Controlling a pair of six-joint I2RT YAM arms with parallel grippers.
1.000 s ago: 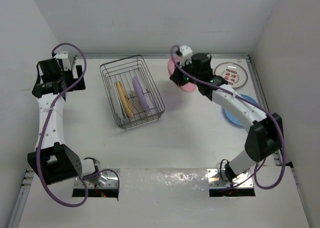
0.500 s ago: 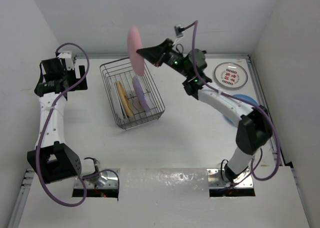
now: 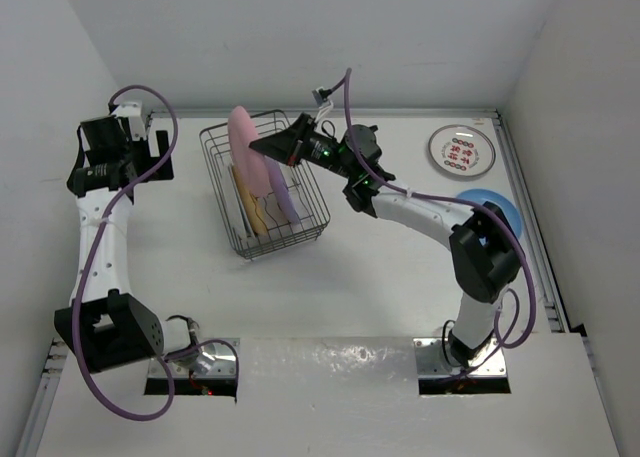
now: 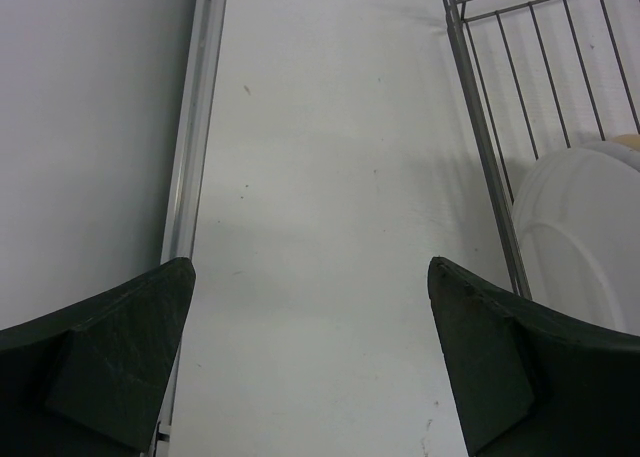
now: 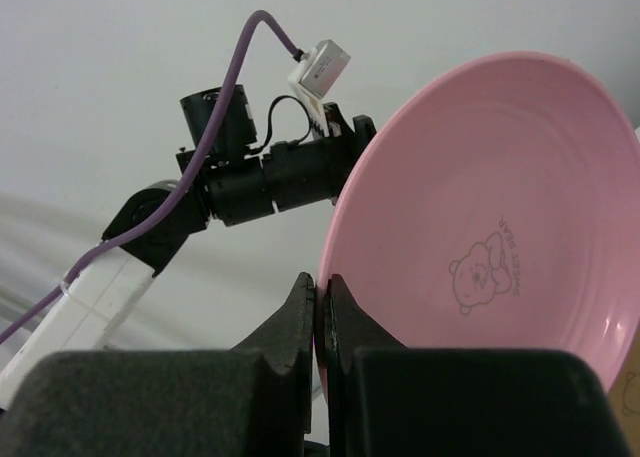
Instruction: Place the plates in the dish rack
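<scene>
1. Pink plate (image 3: 243,147) pinched by its rim between the right fingers (image 5: 296,322), which are pressed tight on the edge. Held upright on edge, with the printed bear side towards the wrist camera.
2. Hangs over the far left part of the dish rack (image 3: 221,192). Cannot tell whether the lower edge is already between the wires.
3. Reach of the right arm (image 3: 430,209): elbow bent above the right of the worktop (image 3: 380,277), forearm stretched leftwards, wrist above the rack's far right side.
4. Other side, left arm (image 3: 95,247): stretched up the left side, wrist at the far left, well apart from the pink plate. Left fingers (image 4: 110,327) spread wide above bare worktop just beside the rack's left wall, holding nothing.
5. In the rack: yellow plate (image 3: 248,205) and purple plate (image 3: 284,192) standing on edge, plus a pale plate (image 4: 580,247) against the left wall, seen from the left wrist.
6. On the worktop at the far right: printed plate (image 3: 461,150) lying flat, and blue plate (image 3: 492,207) nearer, partly behind the right arm.
7. Against a second ago:
   - Pink plate was then low at the far edge, right of the rack.
   - Half a second ago it was raised high above the rack's far end. Now lower and further left.
   - Forearm swung left with it, uncovering more of the blue plate.
   - Hardly any change in the left arm, with its fingers as wide as before.
</scene>
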